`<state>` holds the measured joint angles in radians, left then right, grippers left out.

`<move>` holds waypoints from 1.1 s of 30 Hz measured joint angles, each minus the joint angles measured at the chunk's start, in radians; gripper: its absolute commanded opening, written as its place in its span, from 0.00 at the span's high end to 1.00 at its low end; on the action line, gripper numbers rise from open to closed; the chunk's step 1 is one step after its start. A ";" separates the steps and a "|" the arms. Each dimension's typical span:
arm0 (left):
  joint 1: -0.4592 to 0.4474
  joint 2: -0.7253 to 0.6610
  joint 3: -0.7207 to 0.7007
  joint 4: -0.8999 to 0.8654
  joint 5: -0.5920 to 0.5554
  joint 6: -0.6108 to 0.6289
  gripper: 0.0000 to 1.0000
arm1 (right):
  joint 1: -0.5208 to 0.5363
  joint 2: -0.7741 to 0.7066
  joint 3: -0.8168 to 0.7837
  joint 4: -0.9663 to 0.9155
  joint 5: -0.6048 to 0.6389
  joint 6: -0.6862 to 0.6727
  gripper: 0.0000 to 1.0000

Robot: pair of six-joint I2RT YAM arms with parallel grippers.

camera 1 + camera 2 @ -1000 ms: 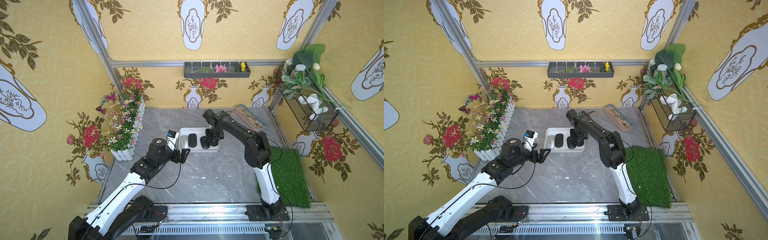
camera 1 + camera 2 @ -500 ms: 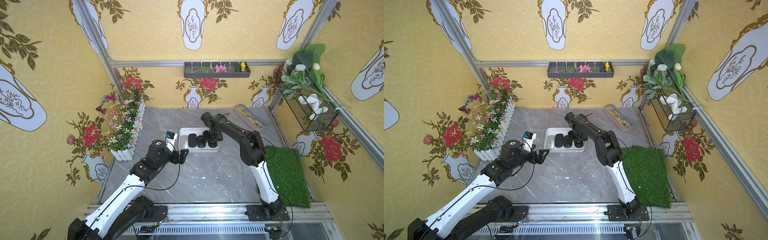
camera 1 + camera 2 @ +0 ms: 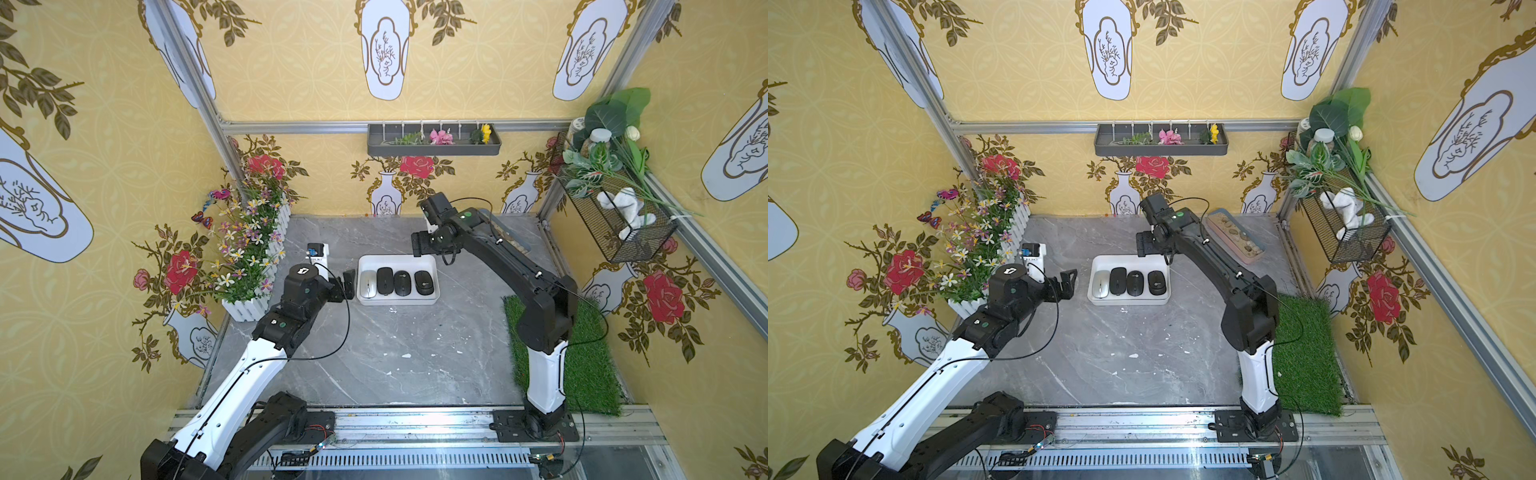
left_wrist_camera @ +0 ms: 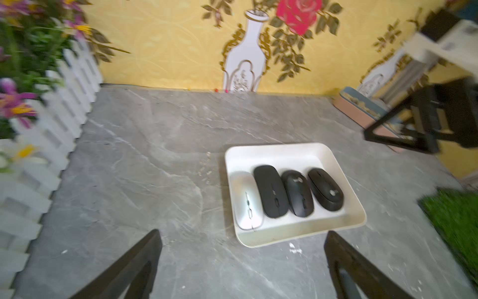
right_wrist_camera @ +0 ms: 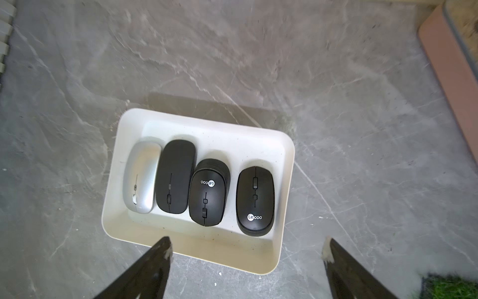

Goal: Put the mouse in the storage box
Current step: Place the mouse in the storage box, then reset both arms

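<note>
The white storage box (image 3: 399, 261) (image 3: 1128, 262) lies mid-table. Inside it, side by side, are a silver mouse (image 3: 368, 284) (image 5: 141, 176) and three black mice; the rightmost one (image 3: 424, 282) (image 5: 255, 199) rests apart from the others. My right gripper (image 3: 420, 245) (image 5: 247, 244) hovers above the box's far edge, open, with nothing between its fingers. My left gripper (image 3: 348, 282) (image 4: 242, 234) hangs just left of the box, also open and empty. Both wrist views show the box (image 4: 274, 151) (image 5: 207, 124) with all the mice lying flat.
A white picket planter with flowers (image 3: 253, 249) lines the left side. A pink-and-blue pebble tray (image 3: 1235, 241) lies at the back right. A green grass mat (image 3: 582, 357) covers the right front. A wire basket (image 3: 615, 224) hangs on the right wall.
My right gripper has opened, left the rightmost black mouse in the box, and risen back toward the rear wall. The left arm has moved back and to the left.
</note>
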<state>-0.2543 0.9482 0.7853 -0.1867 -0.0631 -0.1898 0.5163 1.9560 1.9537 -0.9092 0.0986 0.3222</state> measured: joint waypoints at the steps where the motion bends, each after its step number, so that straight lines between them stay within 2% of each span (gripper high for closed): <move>1: 0.048 0.017 0.021 -0.002 -0.008 -0.012 0.00 | -0.020 -0.041 -0.026 0.024 0.006 -0.025 0.02; 5: 0.219 0.156 0.182 -0.007 0.011 -0.049 0.00 | -0.130 -0.117 -0.053 0.118 0.008 -0.077 0.01; 8: 0.241 0.282 0.333 -0.015 0.037 -0.016 0.00 | -0.192 -0.119 -0.054 0.173 0.032 -0.097 0.02; 11: 0.246 0.313 0.356 0.008 0.038 0.013 0.00 | -0.217 -0.159 -0.148 0.257 0.039 -0.118 0.02; 13: 0.248 0.263 0.272 0.059 0.037 0.034 0.00 | -0.228 -0.237 -0.296 0.344 0.050 -0.141 0.03; 15: 0.249 0.167 0.130 0.139 0.034 0.050 0.00 | -0.232 -0.334 -0.472 0.444 0.068 -0.155 0.03; 20: 0.249 -0.136 -0.227 0.303 -0.048 0.094 0.00 | -0.238 -0.636 -0.975 0.712 0.095 -0.201 0.03; 22: 0.250 -0.224 -0.315 0.310 -0.081 0.112 0.00 | -0.242 -0.716 -1.111 0.760 0.116 -0.203 0.03; 25: 0.251 -0.305 -0.421 0.308 -0.118 0.118 0.00 | -0.248 -0.780 -1.233 0.790 0.137 -0.196 0.03; 29: 0.254 -0.322 -0.560 0.379 -0.164 0.117 0.00 | -0.249 -0.795 -1.342 0.832 0.177 -0.192 0.03; 33: 0.267 -0.171 -0.649 0.528 -0.173 0.114 0.00 | -0.249 -0.770 -1.453 0.932 0.248 -0.194 0.03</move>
<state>0.0124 0.7773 0.1368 0.3408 -0.2363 -0.0761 0.2672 1.1862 0.5007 0.0227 0.3462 0.1280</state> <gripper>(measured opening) 0.999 0.973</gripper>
